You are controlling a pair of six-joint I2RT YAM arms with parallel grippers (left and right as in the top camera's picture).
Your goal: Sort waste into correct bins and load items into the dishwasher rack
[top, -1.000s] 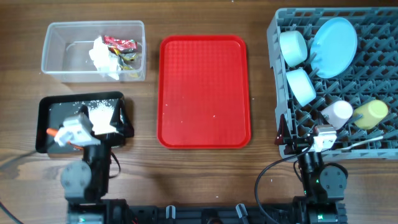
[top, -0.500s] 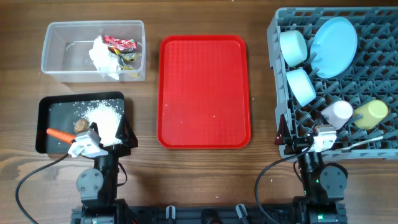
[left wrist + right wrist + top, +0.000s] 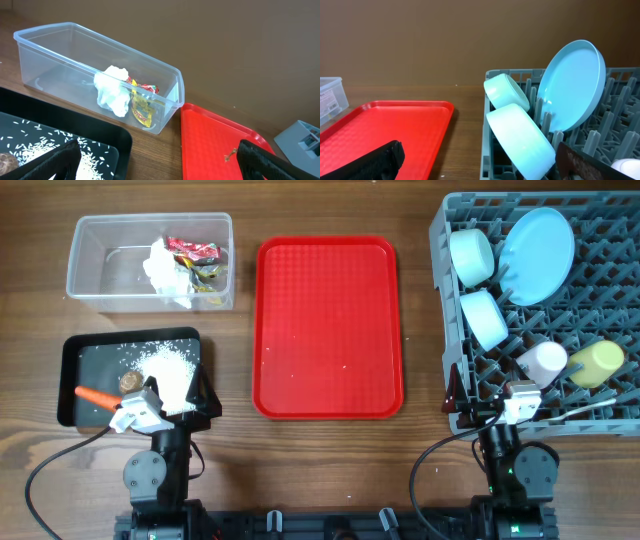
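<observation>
I've got the left claw and right claw gaping wide, empty, parked low: tub, black tray and rack look filled.

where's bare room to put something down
The red tray is nearly bare, just specks. The clear tub's left half is free; tissue and wrappers fill its right. The table strip between red tray and rack is open. The rack's left side and the black tray are crowded.
</observation>
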